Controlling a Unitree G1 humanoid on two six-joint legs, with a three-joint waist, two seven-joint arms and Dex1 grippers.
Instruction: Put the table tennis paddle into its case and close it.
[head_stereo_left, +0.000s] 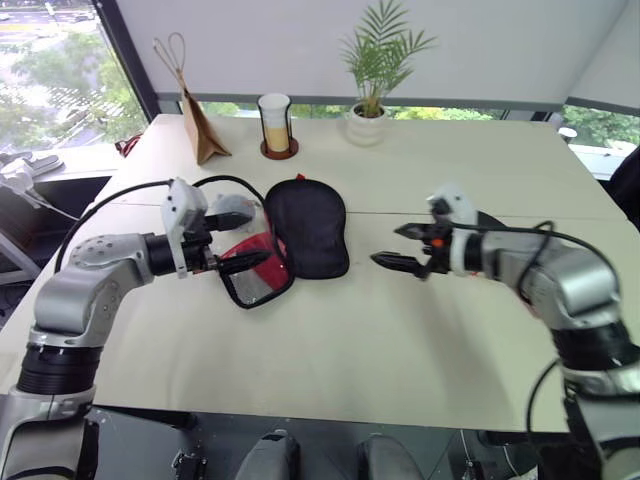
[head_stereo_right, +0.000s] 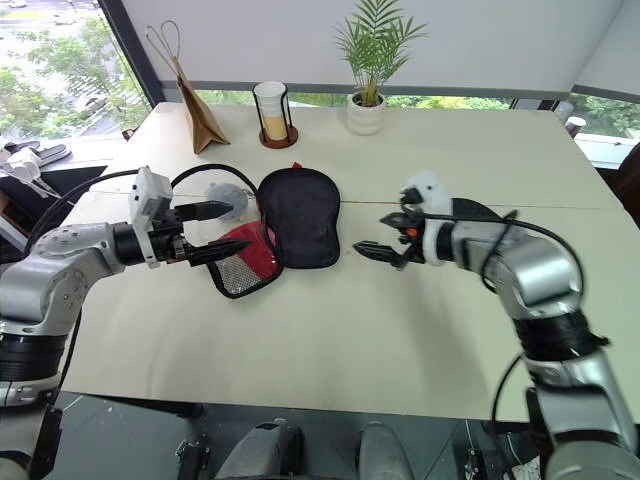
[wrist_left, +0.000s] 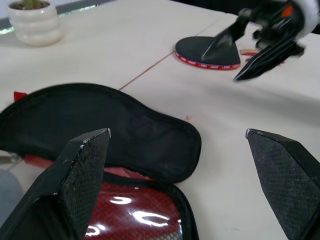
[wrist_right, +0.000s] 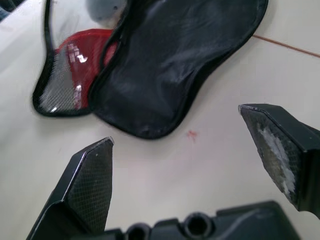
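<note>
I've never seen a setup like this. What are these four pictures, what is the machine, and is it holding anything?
It is a two-armed robot at a table. Two pictures come from cameras on its head, looking down over both arms. The other two come from a camera on each wrist, looking out between that arm's black jaws.

On the table the case lies unzipped, one half black, the other red with mesh. The paddle lies beyond the right gripper. A grey plush toy, a paper bag, a cup and a potted plant are there too.

The left gripper hovers at the case. Both jaws stand open; nothing is held.
</note>
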